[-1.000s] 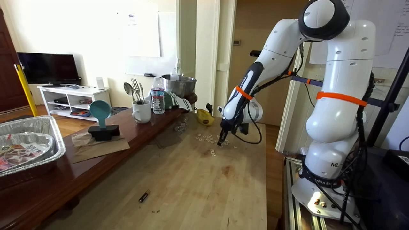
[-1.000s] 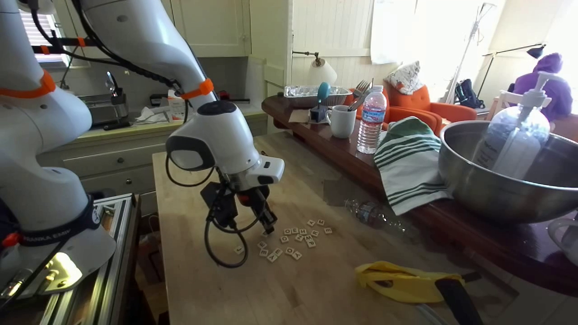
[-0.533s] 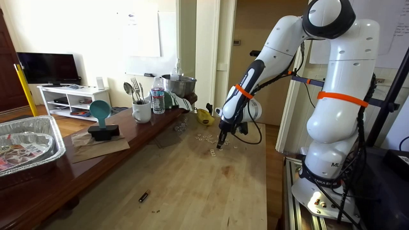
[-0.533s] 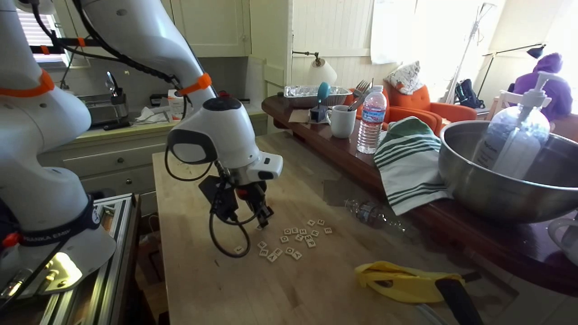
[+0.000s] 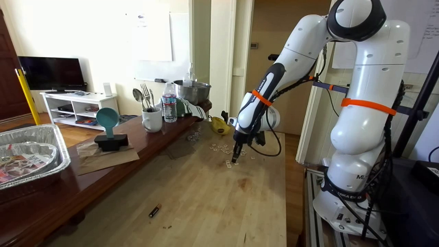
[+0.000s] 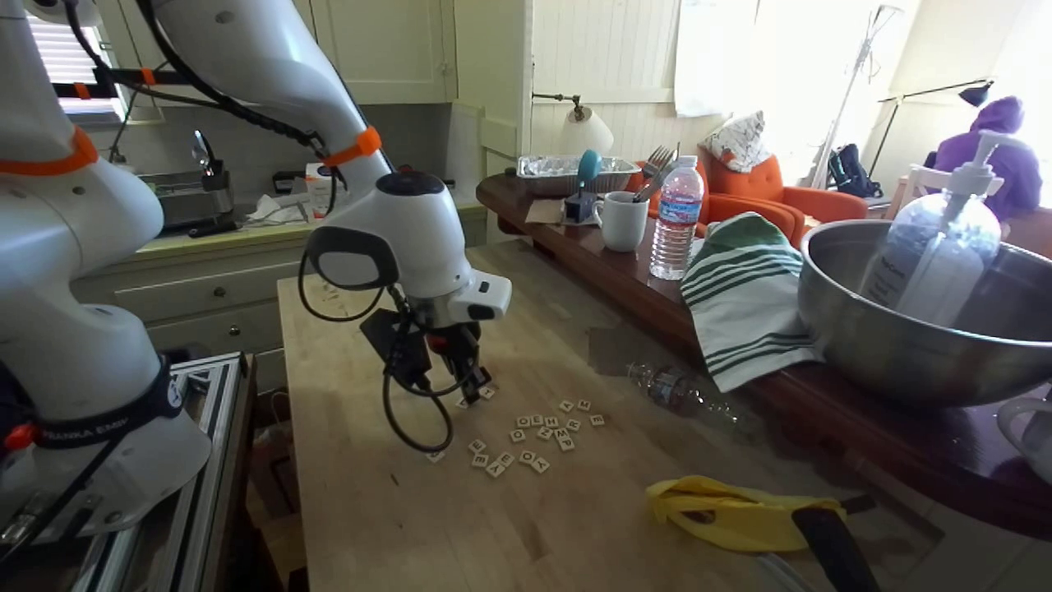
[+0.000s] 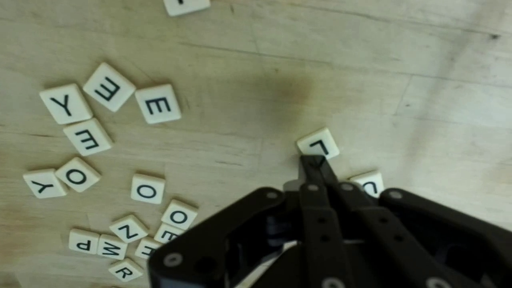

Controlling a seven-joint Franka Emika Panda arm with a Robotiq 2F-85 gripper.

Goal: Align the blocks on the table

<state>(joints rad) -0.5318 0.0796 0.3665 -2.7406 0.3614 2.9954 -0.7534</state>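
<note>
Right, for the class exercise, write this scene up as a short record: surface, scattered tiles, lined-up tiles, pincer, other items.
surface: wooden table
scattered: lettered tiles, turned various ways
lined up: short row of tiles, letters too small to read there
pincer: pincer shut, tips overlapping the L tile in the wrist view
contact: cannot tell
other items: battery, clear bottle on its side, yellow item

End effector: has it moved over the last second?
Yes. In an exterior view, the end effector has shifted down the picture, nearer to the short row of tiles and the battery, both of which look unmoved.
</note>
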